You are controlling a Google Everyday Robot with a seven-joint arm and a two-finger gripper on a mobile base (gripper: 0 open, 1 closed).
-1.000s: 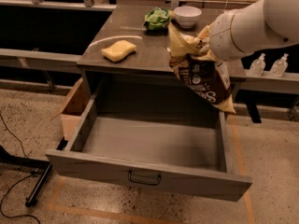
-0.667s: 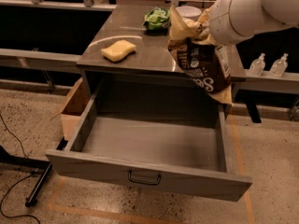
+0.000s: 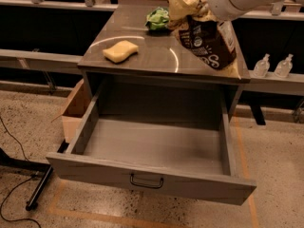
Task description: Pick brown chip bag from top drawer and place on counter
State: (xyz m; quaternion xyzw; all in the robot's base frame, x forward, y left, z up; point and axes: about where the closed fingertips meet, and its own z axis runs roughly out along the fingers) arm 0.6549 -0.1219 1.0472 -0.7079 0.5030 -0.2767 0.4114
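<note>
The brown chip bag (image 3: pixel 208 42), tan at the top and dark brown with white lettering below, hangs tilted above the right side of the counter (image 3: pixel 152 61). My gripper (image 3: pixel 198 7) is at the top right of the view, shut on the bag's crumpled tan top; the white arm hides most of it. The bag's lower corner reaches toward the counter's right front edge. The top drawer (image 3: pixel 152 148) is pulled wide open below the counter and shows an empty grey floor. Its dark handle (image 3: pixel 146 180) is at the middle of the front panel.
A yellow sponge (image 3: pixel 120 51) lies on the counter's left side. A small green bag (image 3: pixel 158 19) lies at the counter's back. A cardboard box (image 3: pixel 76 109) stands on the floor left of the drawer. Two clear bottles (image 3: pixel 272 65) stand on a ledge at the right. Cables run on the floor at left.
The gripper has carried the brown chip bag up and back, from over the drawer's right rear corner to above the counter's right side.
</note>
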